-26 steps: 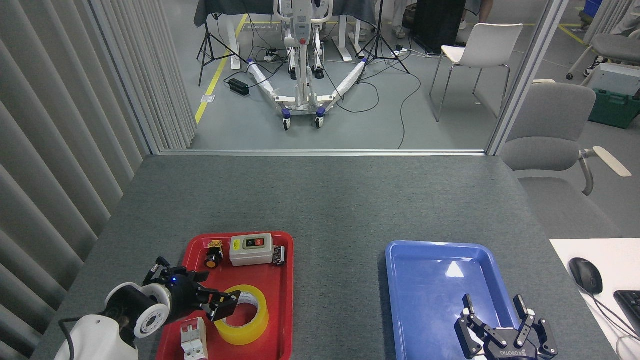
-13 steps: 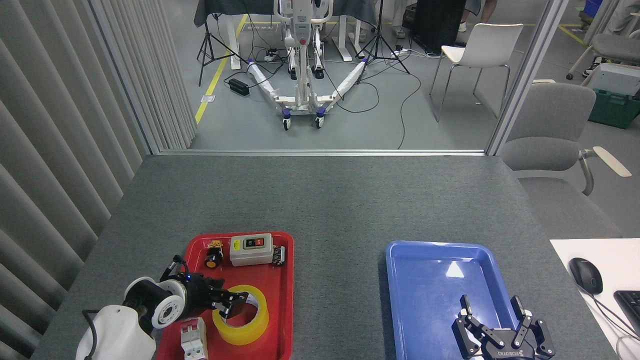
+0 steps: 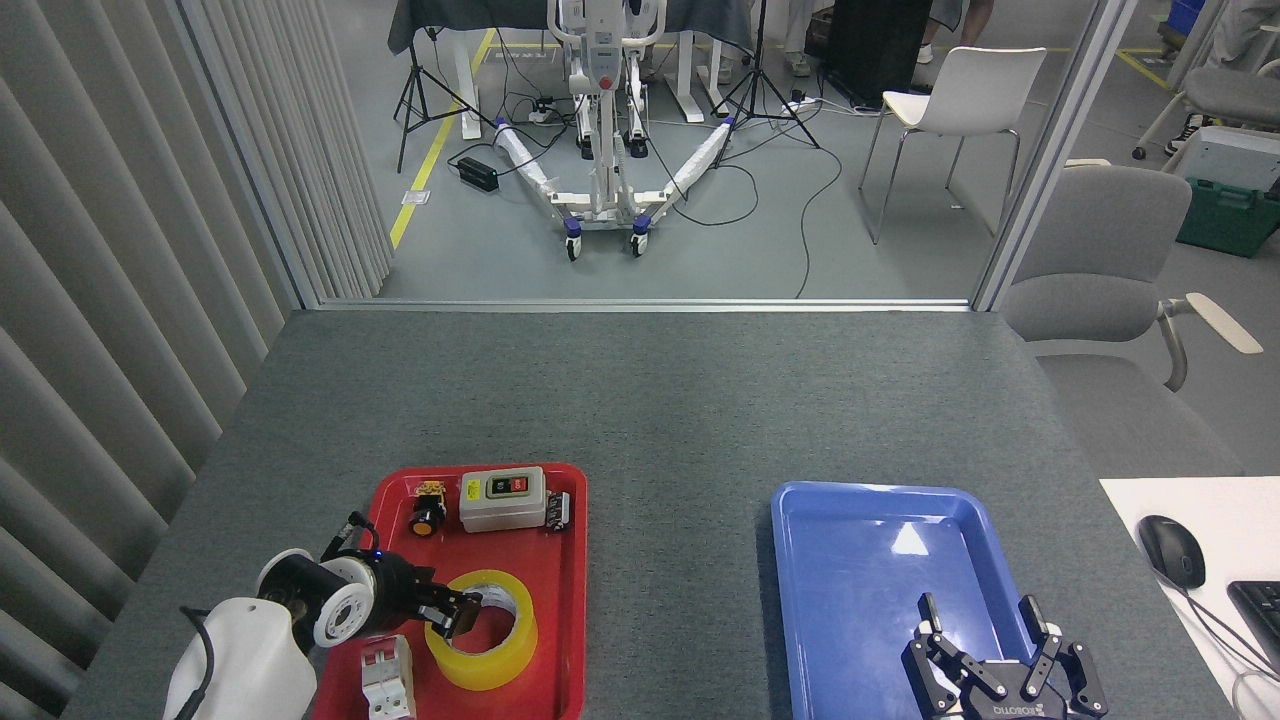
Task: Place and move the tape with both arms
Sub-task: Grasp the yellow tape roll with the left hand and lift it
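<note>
The yellow tape lies flat in the near part of the red tray, its whitish core facing up. My left gripper reaches in from the left and sits at the roll's left rim, one black finger over the core hole and one at the outer wall. It is hard to see whether the fingers press on the roll. My right gripper hovers over the near end of the empty blue tray, with its fingers spread and nothing between them.
The red tray also holds a grey switch box, a yellow-and-black push button and a white breaker. A mouse and keyboard lie at the right edge. A grey chair stands beyond the table's right corner.
My left gripper moved down at the tape's left rim, its fingers drawing closer together. The right gripper stayed almost still. The tape has not moved.
</note>
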